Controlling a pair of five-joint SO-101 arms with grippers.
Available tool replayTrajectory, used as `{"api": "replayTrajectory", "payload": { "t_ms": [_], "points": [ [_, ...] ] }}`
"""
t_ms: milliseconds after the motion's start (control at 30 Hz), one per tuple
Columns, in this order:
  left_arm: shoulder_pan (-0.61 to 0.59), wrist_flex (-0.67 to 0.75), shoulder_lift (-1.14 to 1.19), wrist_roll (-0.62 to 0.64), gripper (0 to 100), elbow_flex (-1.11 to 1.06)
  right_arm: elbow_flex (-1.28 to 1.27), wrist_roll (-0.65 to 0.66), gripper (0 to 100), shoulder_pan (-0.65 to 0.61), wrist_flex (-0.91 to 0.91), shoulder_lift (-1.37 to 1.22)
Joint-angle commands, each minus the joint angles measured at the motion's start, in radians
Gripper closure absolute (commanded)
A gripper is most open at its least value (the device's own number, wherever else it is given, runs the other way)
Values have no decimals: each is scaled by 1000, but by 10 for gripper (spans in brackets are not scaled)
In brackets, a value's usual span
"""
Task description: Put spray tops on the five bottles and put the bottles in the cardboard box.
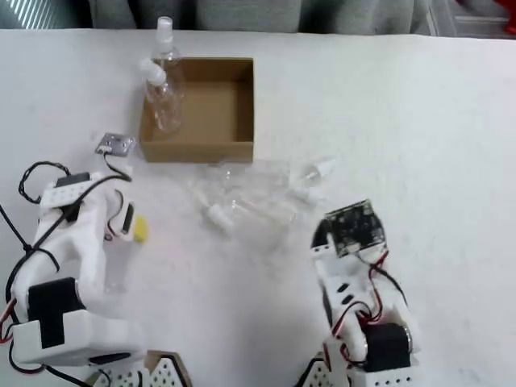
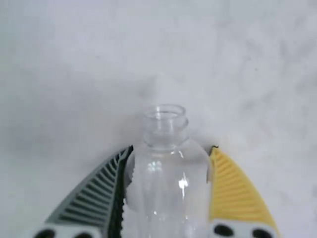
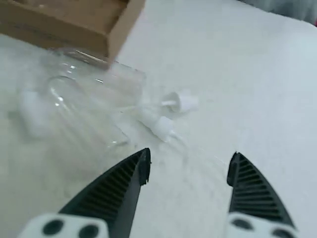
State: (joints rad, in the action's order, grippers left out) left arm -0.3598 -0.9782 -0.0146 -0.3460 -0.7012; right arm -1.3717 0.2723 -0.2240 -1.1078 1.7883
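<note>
Between the fingers (image 2: 232, 191) of the left gripper (image 2: 172, 149), open-necked bottle (image 2: 166, 171), touching both

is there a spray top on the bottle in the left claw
No, the bottle held between the left claw fingers has a bare, open neck with nothing fitted on it.

The open brown cardboard box (image 1: 234, 109) sits at the far middle of the table. Two clear capped bottles (image 1: 161, 85) with white tops stand upright at its left wall. Clear lying bottles (image 1: 250, 205) rest on their sides just near of the box, with loose white spray tops (image 3: 181, 102) to their right. A topless bottle (image 2: 166, 168) with an open neck sits between the fingers of the left gripper (image 2: 171, 148).
</note>
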Motion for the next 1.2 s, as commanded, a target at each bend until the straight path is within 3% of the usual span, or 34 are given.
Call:
{"api": "replayTrajectory", "payload": {
  "t_ms": [0,233,567,867,1167],
  "points": [
    [-27,-8,-4,11,962,51,78,3,765,-143,7,-105],
    [-27,-8,-4,11,962,51,152,2,762,-334,150,-507],
    [-24,-8,-4,9,962,51,499,-81,762,-447,166,-1116],
    [-22,-8,-4,6,962,51,721,-74,762,-458,245,-1541],
    [-21,-8,-4,6,962,51,884,-77,762,-472,236,-1744]
  ]
}}
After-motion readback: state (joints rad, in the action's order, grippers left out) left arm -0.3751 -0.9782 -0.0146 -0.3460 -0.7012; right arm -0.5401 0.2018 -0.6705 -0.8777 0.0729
